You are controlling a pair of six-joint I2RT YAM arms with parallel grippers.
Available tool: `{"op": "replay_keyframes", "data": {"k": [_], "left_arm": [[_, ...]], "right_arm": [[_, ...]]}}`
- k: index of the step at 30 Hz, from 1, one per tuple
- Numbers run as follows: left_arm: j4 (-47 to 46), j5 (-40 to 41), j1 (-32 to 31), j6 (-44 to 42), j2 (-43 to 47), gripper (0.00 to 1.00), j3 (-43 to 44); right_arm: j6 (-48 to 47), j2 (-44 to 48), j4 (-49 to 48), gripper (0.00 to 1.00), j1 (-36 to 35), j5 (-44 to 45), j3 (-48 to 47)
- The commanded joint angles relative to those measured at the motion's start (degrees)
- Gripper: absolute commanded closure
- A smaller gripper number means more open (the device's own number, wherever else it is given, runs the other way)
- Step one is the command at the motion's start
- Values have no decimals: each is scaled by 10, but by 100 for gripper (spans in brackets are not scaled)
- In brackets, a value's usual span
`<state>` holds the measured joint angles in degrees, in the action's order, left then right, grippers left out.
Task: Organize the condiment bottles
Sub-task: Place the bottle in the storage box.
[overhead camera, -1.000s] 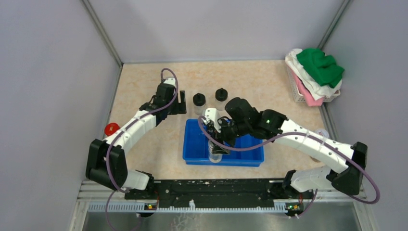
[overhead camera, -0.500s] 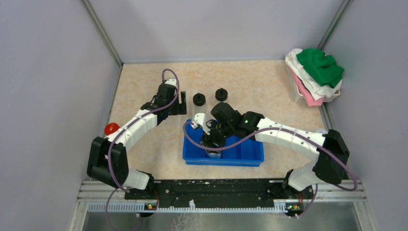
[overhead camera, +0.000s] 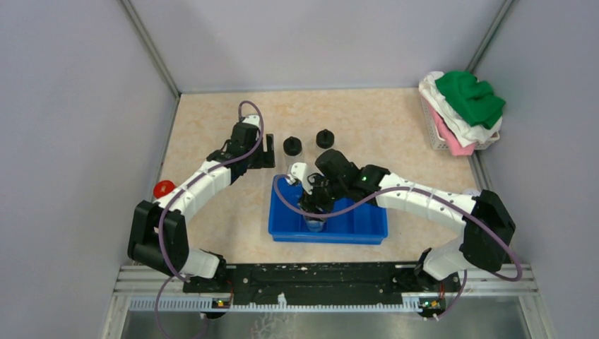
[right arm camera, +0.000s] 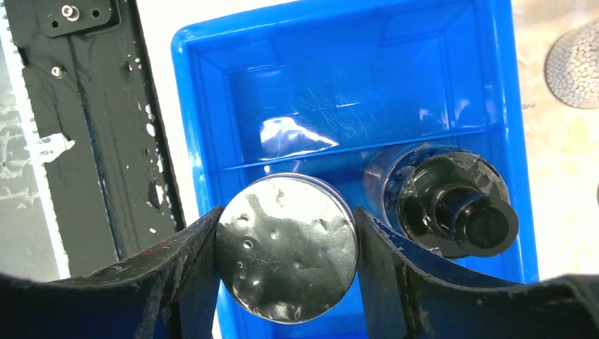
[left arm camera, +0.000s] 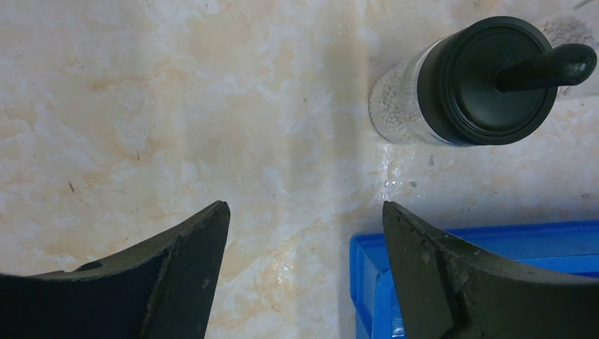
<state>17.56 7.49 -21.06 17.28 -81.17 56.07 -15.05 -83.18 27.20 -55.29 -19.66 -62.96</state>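
Right wrist view: clamping a silver-capped bottle (right arm camera: 286, 265) between the fingers of the right tool (right arm camera: 286, 226), spread only to the cap's width, inside the blue tray (right arm camera: 339, 21), just beside a black-capped bottle (right arm camera: 452, 205) standing there. Left wrist view: hovering over the tabletop (left arm camera: 176, 92) with the left tool (left arm camera: 304, 219) spread wide and gripping nothing, near the tray's corner and an upright black-lidded jar (left arm camera: 480, 78). Top external view: a second jar (overhead camera: 325, 138) just beyond.

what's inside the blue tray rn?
In the blue tray, one compartment holds a silver-capped bottle, gripped by the right gripper, and a black-capped bottle beside it. Their contents and the floor beneath are covered.
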Motion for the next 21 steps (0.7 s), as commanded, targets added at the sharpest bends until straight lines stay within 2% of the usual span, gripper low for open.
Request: {"op": "replay_keyframes", "data": {"k": [1,3,7,11,15,21], "left_arm": [[-19,-3,-1,-7,4,14,3],[-17,-4,-1,-7,3,14,4],[-15,-6,-1,-6,3,14,4],[-13,-6,-1,-5,7,14,5],[-11,-6,-1,-4,12,14,5],[-19,-4,-1,-4,9,14,28]], "right_arm": [[2,30,-39,48,5,-1,-8],[5,36,-34,34,5,5,-10],[8,54,-37,20,5,11,-5],[11,69,-35,16,5,12,-3],[16,92,-43,18,5,32,-8],[38,96,-72,17,32,264,-54]]}}
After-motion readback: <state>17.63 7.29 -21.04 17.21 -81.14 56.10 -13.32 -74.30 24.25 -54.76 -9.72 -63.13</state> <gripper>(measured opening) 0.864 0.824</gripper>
